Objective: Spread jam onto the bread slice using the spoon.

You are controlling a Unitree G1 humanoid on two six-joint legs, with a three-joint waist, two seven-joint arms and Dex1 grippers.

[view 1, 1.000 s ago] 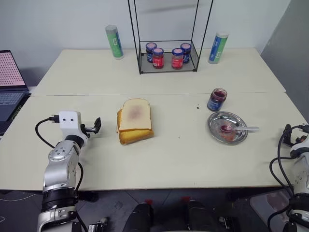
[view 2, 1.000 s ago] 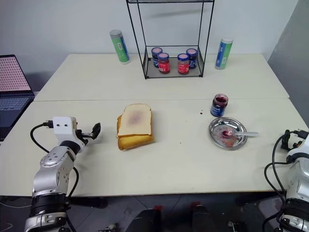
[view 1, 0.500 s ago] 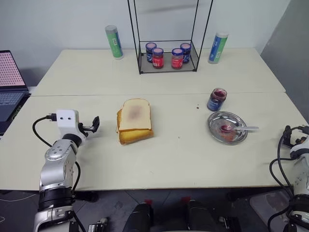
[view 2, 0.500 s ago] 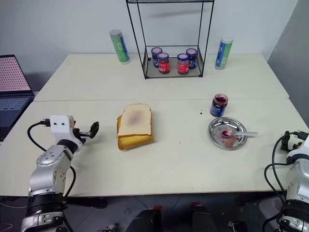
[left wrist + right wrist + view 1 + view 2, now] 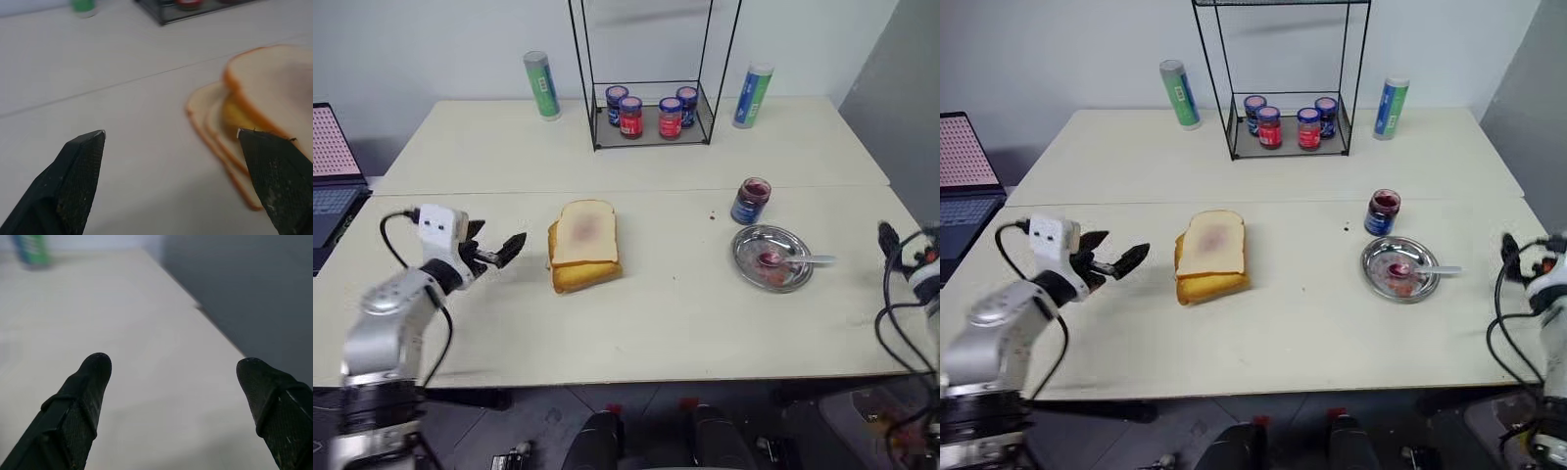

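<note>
The spoon (image 5: 795, 260) lay handle-toward my right end effector (image 5: 176, 396), fingers apart and empty, nearer than my left end effector (image 5: 499, 250), also spread.

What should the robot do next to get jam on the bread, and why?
Probably move the right gripper over to the spoon and pick it up. The spoon lies in the metal dish beside the open jam jar, nothing holds it, and both grippers are open and empty. The bread slice already has a faint stain.
</note>
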